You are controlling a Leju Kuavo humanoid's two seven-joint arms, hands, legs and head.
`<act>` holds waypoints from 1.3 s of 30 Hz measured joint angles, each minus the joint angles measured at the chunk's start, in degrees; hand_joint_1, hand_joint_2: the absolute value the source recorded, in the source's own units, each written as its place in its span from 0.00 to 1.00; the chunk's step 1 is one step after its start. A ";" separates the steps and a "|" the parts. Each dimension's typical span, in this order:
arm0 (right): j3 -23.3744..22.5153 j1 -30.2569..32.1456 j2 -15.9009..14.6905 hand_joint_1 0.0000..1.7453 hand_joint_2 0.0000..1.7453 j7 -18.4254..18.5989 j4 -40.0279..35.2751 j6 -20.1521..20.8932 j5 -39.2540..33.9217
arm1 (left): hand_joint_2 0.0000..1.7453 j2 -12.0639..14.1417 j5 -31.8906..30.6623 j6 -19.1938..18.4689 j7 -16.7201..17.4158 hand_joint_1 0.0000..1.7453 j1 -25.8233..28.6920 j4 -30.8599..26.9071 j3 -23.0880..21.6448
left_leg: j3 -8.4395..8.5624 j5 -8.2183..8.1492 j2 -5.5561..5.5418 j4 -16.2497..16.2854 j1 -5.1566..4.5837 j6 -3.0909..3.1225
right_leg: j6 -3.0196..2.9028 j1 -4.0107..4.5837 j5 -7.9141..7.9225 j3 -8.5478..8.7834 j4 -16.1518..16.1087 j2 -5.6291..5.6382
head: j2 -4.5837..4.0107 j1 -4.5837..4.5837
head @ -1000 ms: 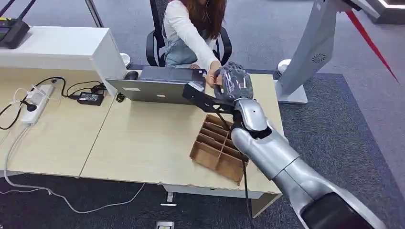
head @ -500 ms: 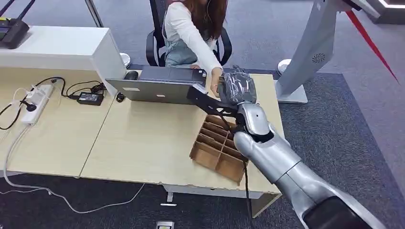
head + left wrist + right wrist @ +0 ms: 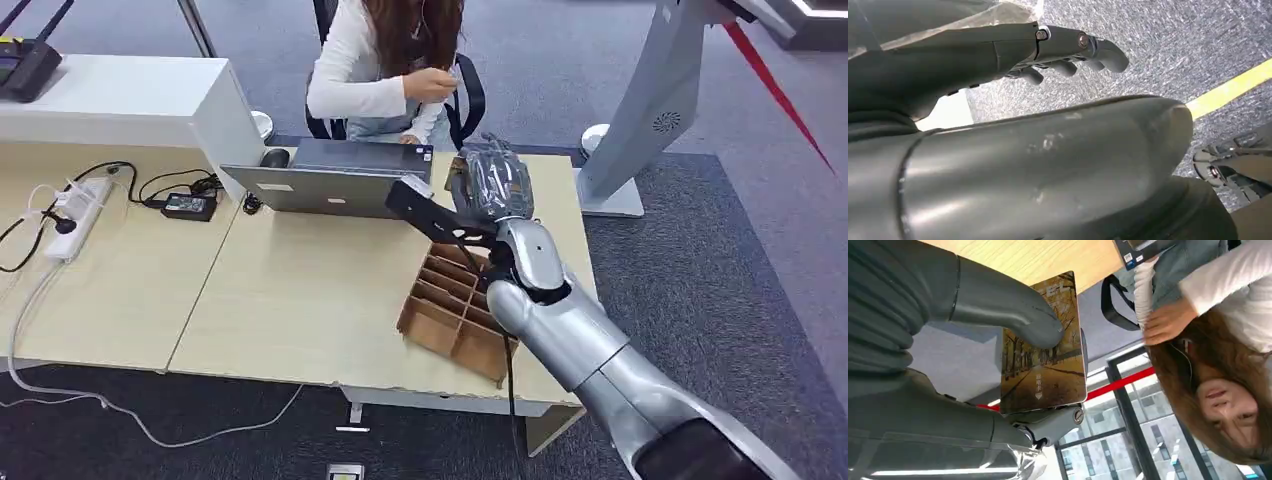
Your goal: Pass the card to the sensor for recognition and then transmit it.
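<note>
A person (image 3: 385,70) sits in a chair behind the bench (image 3: 290,290). On it stand an open laptop (image 3: 320,185), a cardboard divider tray (image 3: 450,310), a power strip (image 3: 75,215) and a black adapter (image 3: 188,206).

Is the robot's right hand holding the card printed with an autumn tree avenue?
Yes: in the right wrist view the right hand pinches the autumn-avenue card between its thumb and fingers.

One card (image 3: 1043,347), one laptop (image 3: 325,180), one divided cardboard tray (image 3: 455,310), one power strip (image 3: 78,215), one black adapter (image 3: 189,206), one mouse (image 3: 274,158). One person (image 3: 385,60) on one chair (image 3: 465,95). Two hands: right hand (image 3: 490,180), left hand (image 3: 998,55).
</note>
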 joint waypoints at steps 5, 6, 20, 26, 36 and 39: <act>-0.41 0.19 -0.02 1.00 1.00 -0.24 -0.68 -0.24 -0.33 | 0.00 0.00 0.15 0.00 0.04 0.00 0.01 0.00 0.00 | 0.01 0.00 -0.01 0.00 0.00 0.00 | 0.00 0.00 0.00 0.00 0.00 0.00 | 0.00 0.00; -0.63 0.48 -0.13 1.00 1.00 -0.35 -1.24 -0.61 -0.52 | 0.00 0.00 0.33 0.00 0.09 0.00 0.04 0.00 0.00 | 0.01 0.00 0.00 0.00 0.00 0.00 | 0.00 0.00 0.00 0.00 0.00 0.00 | 0.00 0.00; -7.35 13.03 -6.60 1.00 1.00 -3.91 -30.44 -9.01 -3.94 | 0.00 -0.02 3.70 0.48 1.40 0.00 0.54 0.00 0.90 | 0.04 -0.03 0.03 0.02 -0.01 0.02 | 0.00 -0.02 -0.01 -0.03 -0.04 0.02 | 0.00 0.00; -13.94 23.14 -10.86 1.00 1.00 -8.85 -46.35 -14.66 -11.01 | 0.00 -0.09 4.85 1.33 2.08 0.00 0.98 0.00 2.05 | 0.07 -0.08 0.10 0.02 -0.02 0.05 | 0.02 -0.04 -0.01 0.00 -0.07 0.06 | 0.00 0.00; -21.92 33.07 -14.86 1.00 1.00 -12.22 -60.35 -16.63 -14.53 | 0.00 -0.31 5.51 2.08 2.19 0.00 0.95 -0.02 3.41 | 0.08 -0.09 0.10 0.00 -0.02 0.06 | 0.02 -0.03 -0.02 0.04 -0.07 0.08 | 0.00 0.00; -23.12 35.25 -15.30 1.00 1.00 -12.66 -61.81 -16.31 -14.66 | 0.00 -0.42 5.71 2.19 2.19 0.00 0.86 -0.02 3.56 | 0.08 -0.09 0.10 0.00 -0.02 0.06 | 0.02 -0.03 -0.02 0.04 -0.07 0.08 | 0.00 0.00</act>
